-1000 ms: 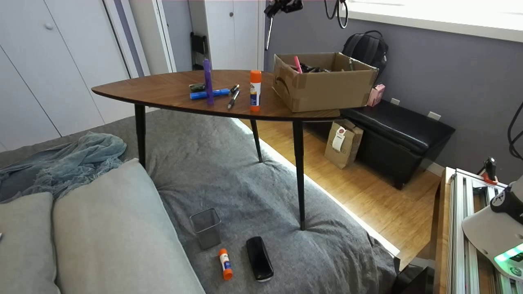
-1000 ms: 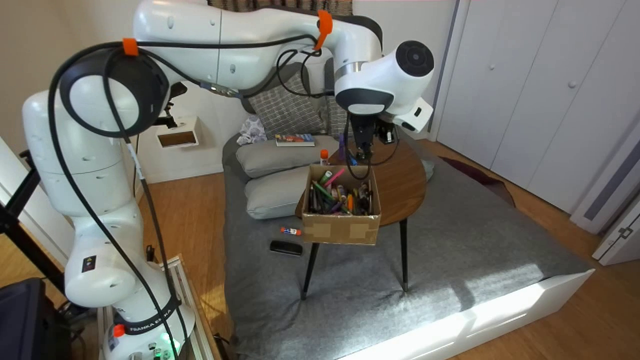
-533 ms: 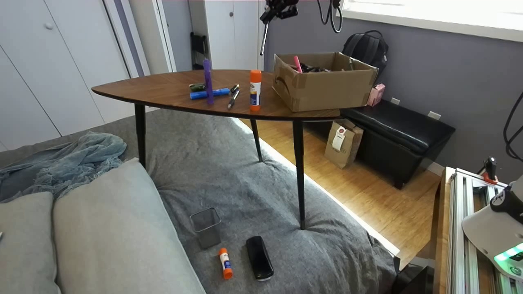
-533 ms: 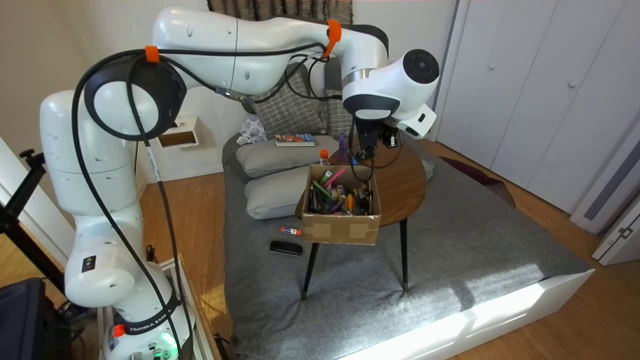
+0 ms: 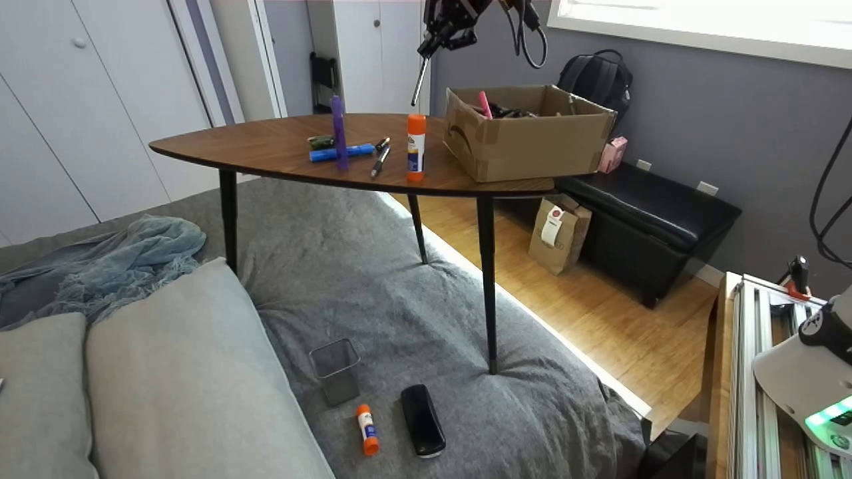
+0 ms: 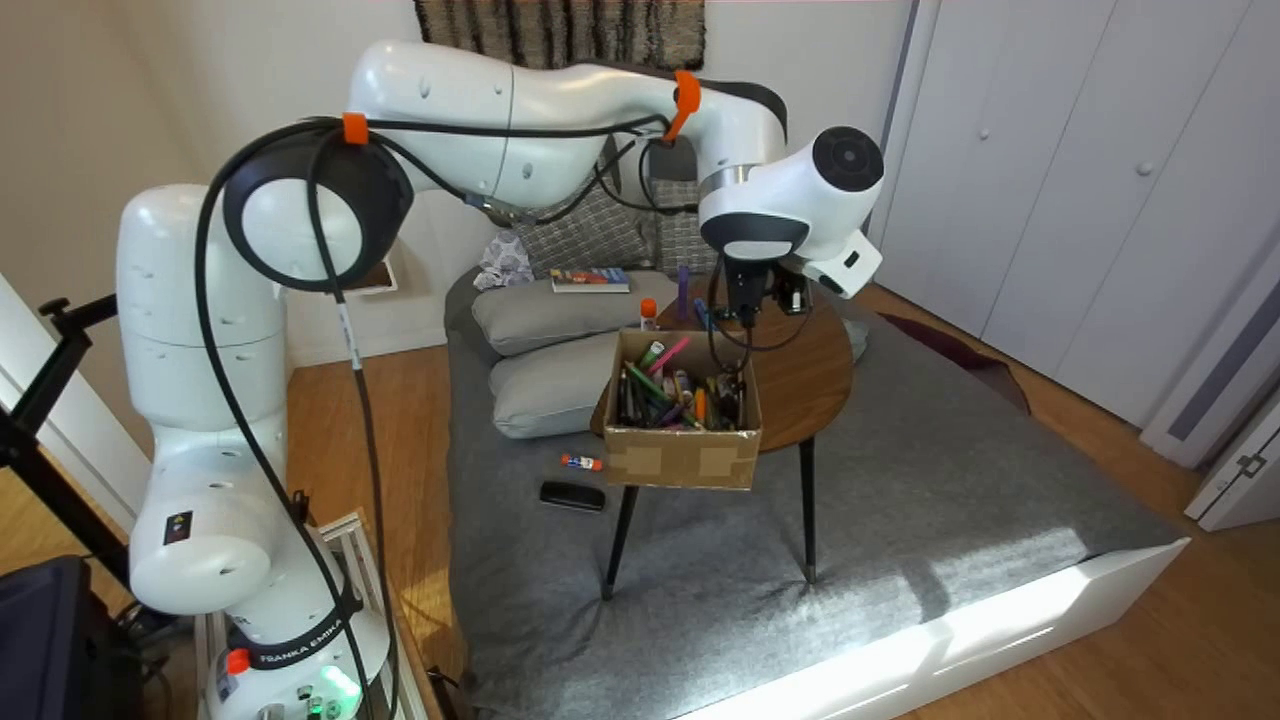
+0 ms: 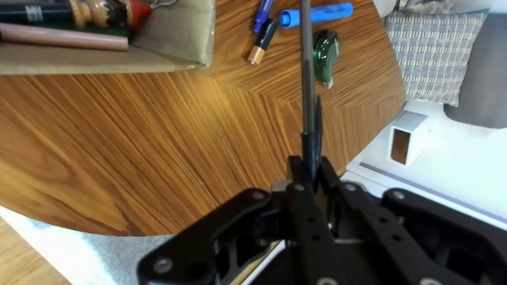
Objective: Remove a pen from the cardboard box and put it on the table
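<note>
Silver-and-black pen (image 7: 307, 79), raised over the brown wooden table (image 7: 166, 150), pinched tight in the narrow-set fingers of the claw (image 7: 311, 168) and pointing to 12 o'clock in the wrist view. Apart from the cardboard box (image 5: 539, 150), at about 10 o'clock from it in an exterior view. Lying on the table, near 12 o'clock in the wrist view: blue marker (image 7: 328, 13) and, just beside, black-and-copper battery (image 7: 263, 41).

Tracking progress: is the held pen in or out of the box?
Out: the pen hangs above the table, clear of the box.
</note>
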Controlling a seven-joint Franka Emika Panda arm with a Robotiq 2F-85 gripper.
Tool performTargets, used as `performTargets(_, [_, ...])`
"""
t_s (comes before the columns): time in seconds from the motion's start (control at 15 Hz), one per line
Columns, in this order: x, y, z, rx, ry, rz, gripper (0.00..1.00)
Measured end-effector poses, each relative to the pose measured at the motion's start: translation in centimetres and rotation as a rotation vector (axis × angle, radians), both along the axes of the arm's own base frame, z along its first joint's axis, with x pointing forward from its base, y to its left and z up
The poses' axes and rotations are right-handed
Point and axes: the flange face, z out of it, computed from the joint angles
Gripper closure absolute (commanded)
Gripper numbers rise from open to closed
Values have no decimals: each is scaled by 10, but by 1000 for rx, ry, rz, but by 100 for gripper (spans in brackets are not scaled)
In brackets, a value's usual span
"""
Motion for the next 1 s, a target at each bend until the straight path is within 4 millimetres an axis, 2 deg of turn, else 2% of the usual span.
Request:
performTargets(0.27, [24, 3, -33, 19, 155, -113, 97])
performTargets(0.47, [38, 6, -48, -31, 243, -195, 97])
performTargets(1.0, [55, 10, -84, -136, 426, -356, 97])
